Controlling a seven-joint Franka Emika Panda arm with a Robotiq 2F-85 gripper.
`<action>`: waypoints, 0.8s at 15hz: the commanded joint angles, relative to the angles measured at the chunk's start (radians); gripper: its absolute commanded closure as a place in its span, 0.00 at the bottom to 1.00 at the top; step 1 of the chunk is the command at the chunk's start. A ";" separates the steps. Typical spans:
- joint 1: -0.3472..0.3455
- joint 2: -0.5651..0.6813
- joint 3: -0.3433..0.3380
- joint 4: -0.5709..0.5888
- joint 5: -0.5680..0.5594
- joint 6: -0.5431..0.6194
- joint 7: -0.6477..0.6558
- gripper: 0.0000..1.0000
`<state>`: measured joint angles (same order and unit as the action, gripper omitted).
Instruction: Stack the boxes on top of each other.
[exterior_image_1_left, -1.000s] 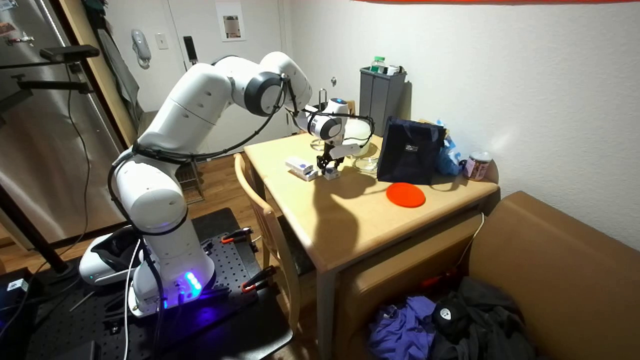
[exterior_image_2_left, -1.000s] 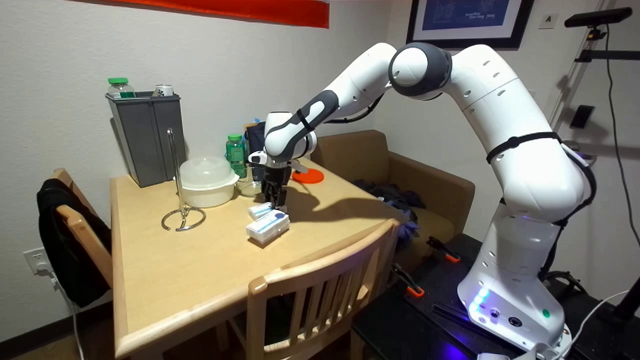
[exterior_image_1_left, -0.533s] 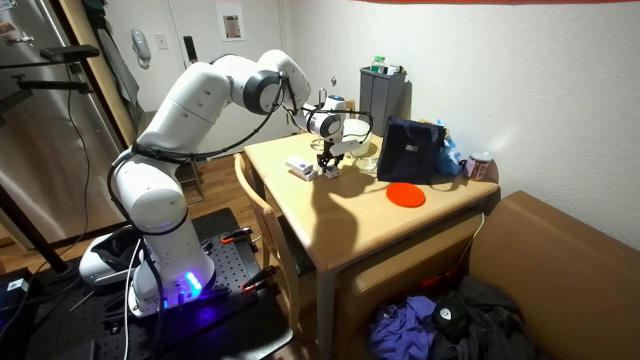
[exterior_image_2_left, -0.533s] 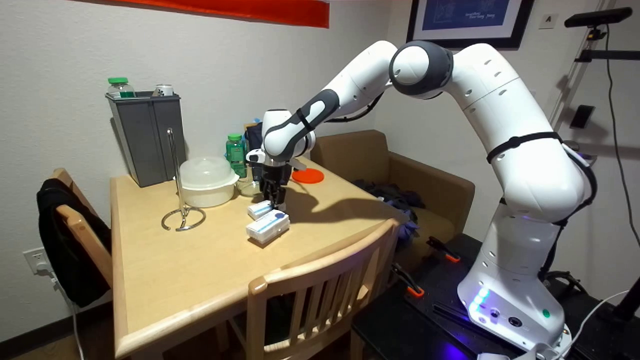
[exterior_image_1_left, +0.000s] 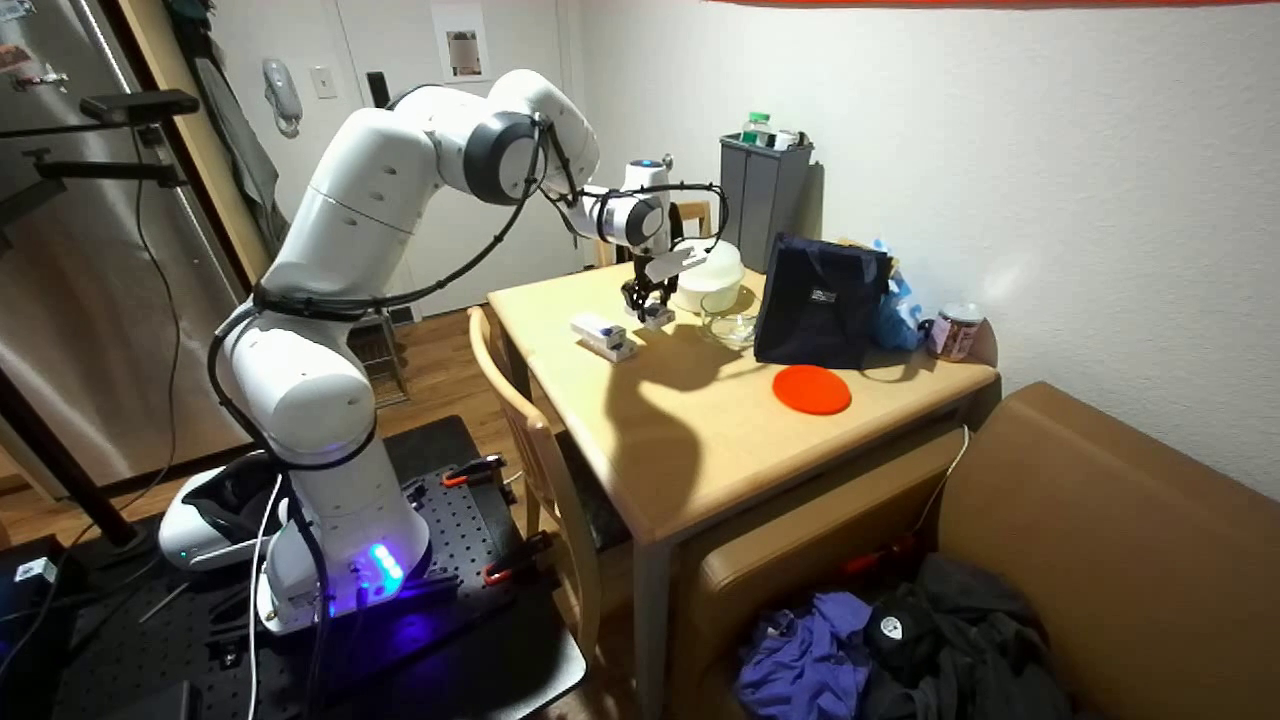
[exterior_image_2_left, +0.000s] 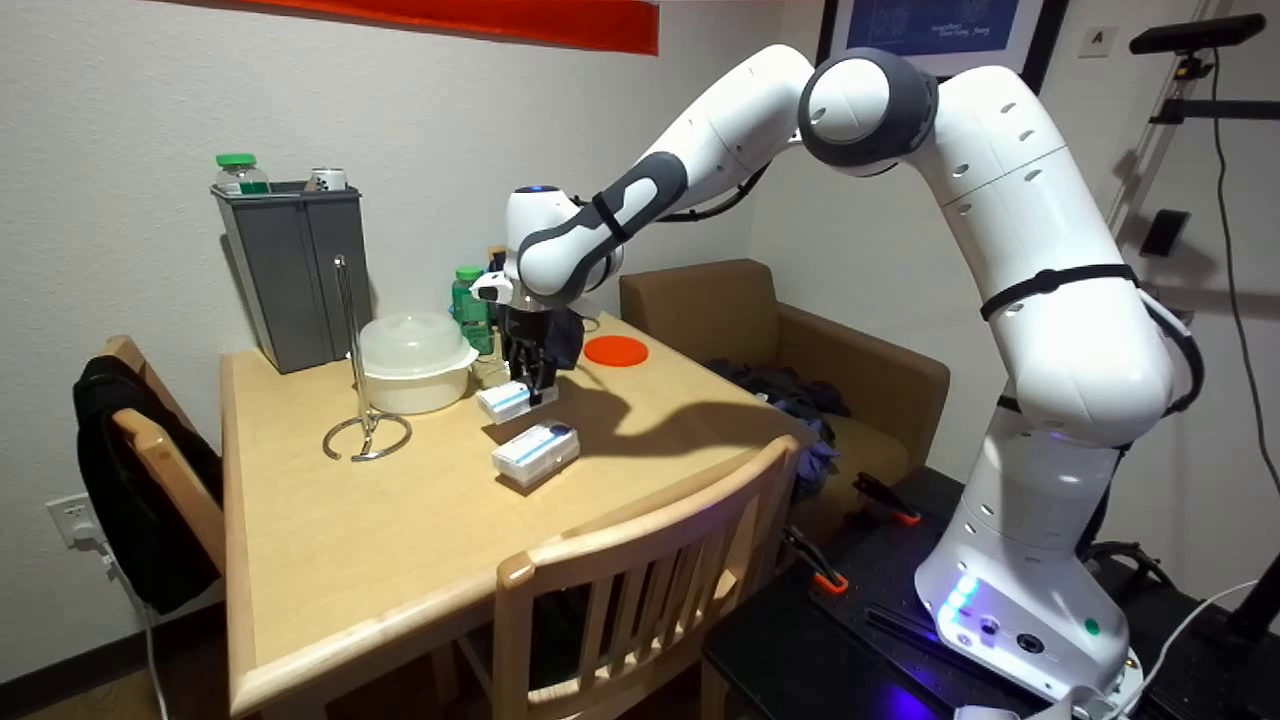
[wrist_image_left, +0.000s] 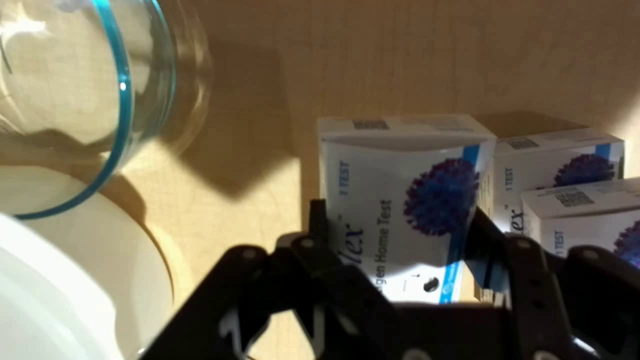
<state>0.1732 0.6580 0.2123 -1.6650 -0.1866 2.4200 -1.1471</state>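
The fingers (wrist_image_left: 487, 237) pinch one box (wrist_image_left: 400, 200) just above the counter (wrist_image_left: 350, 60)

In the wrist view, the fingers press on two opposite sides of the box. Its printed face is in plain sight and shows "1 TEST", "Home Test", a blue stripe and a spiky purple ball. To the right are two more boxes with the same kind of print, the upper box (wrist_image_left: 590, 232) partly covering the lower box (wrist_image_left: 535, 165). To the left are a clear glass bowl (wrist_image_left: 122, 95) with a blue-green rim and a white pot (wrist_image_left: 55, 300), both cut off by the edge of the view.

In an exterior view, the white arm (exterior_image_1_left: 370, 180) reaches out over the counter. The fingers hide part of the box, and a pale end of it shows at their tips. Near it, the upper box sits askew on the lower box, one end of which sticks out. A dark bag (exterior_image_1_left: 822, 320) stands farther along the counter, and a flat red disc (exterior_image_1_left: 811, 390) lies just beside it.

In an exterior view, the box (exterior_image_2_left: 506, 402) hangs just clear of the counter, with the other two stacked close in front. A metal stand (exterior_image_2_left: 354, 345) and a green bottle (exterior_image_2_left: 468, 310) are near the white pot.
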 joint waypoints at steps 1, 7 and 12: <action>0.031 -0.112 -0.004 -0.107 -0.028 -0.020 0.084 0.61; 0.064 -0.196 0.037 -0.236 -0.009 -0.032 0.177 0.61; 0.071 -0.267 0.064 -0.345 -0.006 -0.016 0.248 0.61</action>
<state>0.2463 0.4792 0.2659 -1.9120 -0.1911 2.3978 -0.9528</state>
